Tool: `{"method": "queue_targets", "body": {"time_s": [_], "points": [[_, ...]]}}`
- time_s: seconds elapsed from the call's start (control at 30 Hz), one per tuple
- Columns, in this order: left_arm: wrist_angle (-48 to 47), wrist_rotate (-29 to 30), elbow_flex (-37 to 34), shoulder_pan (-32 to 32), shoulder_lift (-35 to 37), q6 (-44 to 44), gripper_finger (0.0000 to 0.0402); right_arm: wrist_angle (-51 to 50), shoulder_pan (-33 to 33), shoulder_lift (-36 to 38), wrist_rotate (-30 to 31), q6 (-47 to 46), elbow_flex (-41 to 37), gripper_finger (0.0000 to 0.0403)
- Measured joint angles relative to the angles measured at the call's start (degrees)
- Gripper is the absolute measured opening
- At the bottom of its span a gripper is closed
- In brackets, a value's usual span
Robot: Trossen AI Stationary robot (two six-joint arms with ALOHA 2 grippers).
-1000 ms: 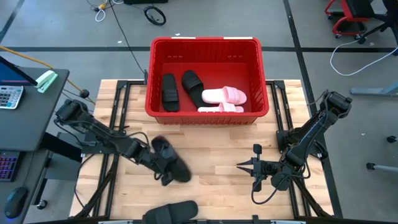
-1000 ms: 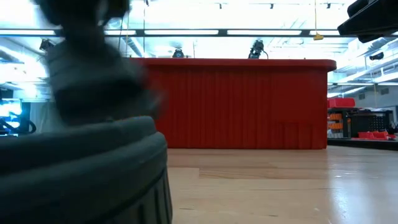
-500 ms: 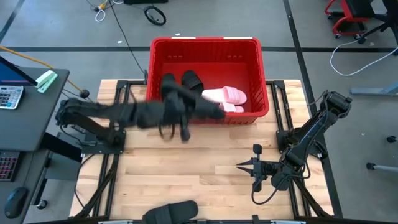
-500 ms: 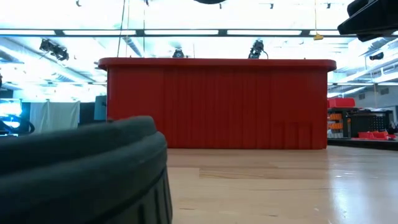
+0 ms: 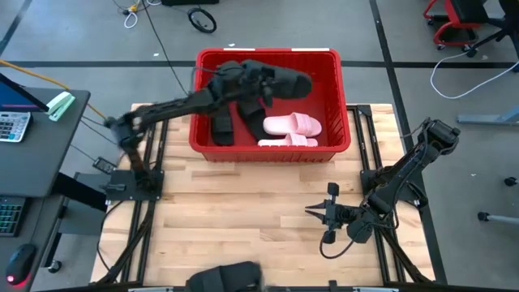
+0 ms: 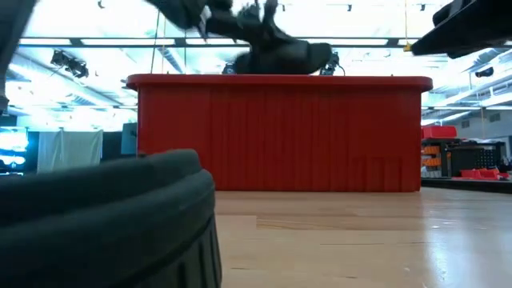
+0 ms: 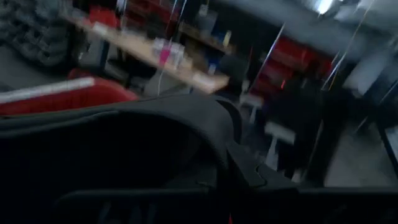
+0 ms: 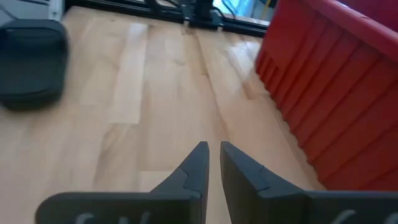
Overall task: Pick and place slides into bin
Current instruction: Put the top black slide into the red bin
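Observation:
The red bin [image 5: 268, 53] stands at the table's far middle. On its floor lie two black slides [image 5: 220, 122] and two pink slides [image 5: 292, 124]. My left gripper [image 5: 261, 79] reaches over the bin's far half, shut on a third black slide [image 5: 288, 83], which also shows above the rim in the low view [image 6: 282, 54]. Another black slide [image 5: 227, 276] lies on its sole at the table's near edge. My right gripper [image 5: 312, 212] hovers low over the near right of the table, open by a narrow gap with nothing between the fingers [image 8: 202, 162]. My left gripper comes level from the table's left side. The black slide sticks out beyond its fingers toward the bin's right wall, lifted clear above the bin. In the left wrist view the slide's curved black body [image 7: 155, 124] fills the lower half of the picture, and motion blur hides which part is pinched.
The bin's ribbed front wall [image 6: 280, 136] faces the near side; its rim stands well above the tabletop. Bare wooden table [image 5: 259, 211] lies between the bin and the near slide [image 8: 31, 62]. A desk with a calculator [image 5: 12, 126] stands left of the table.
My left gripper has swung up from the table's near middle toward the far edge and now reaches over the bin, turning as it went. The black slide has gone with it, lifted clear of the table and above the bin's rim.

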State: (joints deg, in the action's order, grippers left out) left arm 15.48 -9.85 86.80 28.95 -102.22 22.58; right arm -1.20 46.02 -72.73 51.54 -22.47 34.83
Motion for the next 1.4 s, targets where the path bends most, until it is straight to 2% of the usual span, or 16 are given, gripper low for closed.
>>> {"method": "queue_targets", "body": {"time_s": [0.13, 0.27, 0.37, 0.5, 0.6, 0.67, 0.77, 0.93, 1.17, 1.4], "points": [[10.2, -4.0, 5.5, 5.1, -11.1, 10.6, 0.0012, -0.2, -1.5, 0.0, 0.0, 0.1, 0.0, 0.0048], [8.9, -8.0, 14.3, 7.3, -23.1, 18.2, 0.0012, -1.2, -2.7, 0.0, -0.3, 0.2, 0.0, 0.0048], [8.8, -9.7, 21.9, 7.3, -30.6, 20.5, 0.0013, -2.2, -3.5, 0.0, -0.5, 0.2, 0.0, 0.0048], [8.2, -10.7, 30.8, 7.0, -37.8, 25.4, 0.0019, -3.1, -3.5, 0.0, -2.0, -0.5, 0.0, 0.0048], [3.2, -10.6, 34.6, 6.7, -41.6, 26.4, 0.0014, -3.1, -3.5, 0.0, -3.3, -1.8, 0.0, 0.0048], [-0.8, -9.6, 35.9, 6.6, -42.6, 27.4, 0.0013, -3.1, -3.5, 0.0, -4.2, -2.9, 0.0, 0.0048], [-8.0, -5.1, 36.6, 6.4, -42.2, 29.6, 0.0019, -3.5, -3.5, 0.0, -5.7, -5.6, 0.0, 0.0048], [-18.6, -4.3, 36.4, 6.5, -42.5, 34.6, 0.0043, -3.5, -3.5, 0.0, -7.1, -9.3, 0.0, 0.0048], [-19.4, -4.0, 36.4, 5.1, -42.4, 35.4, 0.0072, -3.5, -3.5, 0.0, -7.1, -11.9, 0.0, 0.0048], [-21.9, -4.1, 36.4, 3.1, -42.4, 39.0, 0.0144, -3.5, -3.5, 0.0, -8.4, -13.2, 0.0, 0.0048]]}}
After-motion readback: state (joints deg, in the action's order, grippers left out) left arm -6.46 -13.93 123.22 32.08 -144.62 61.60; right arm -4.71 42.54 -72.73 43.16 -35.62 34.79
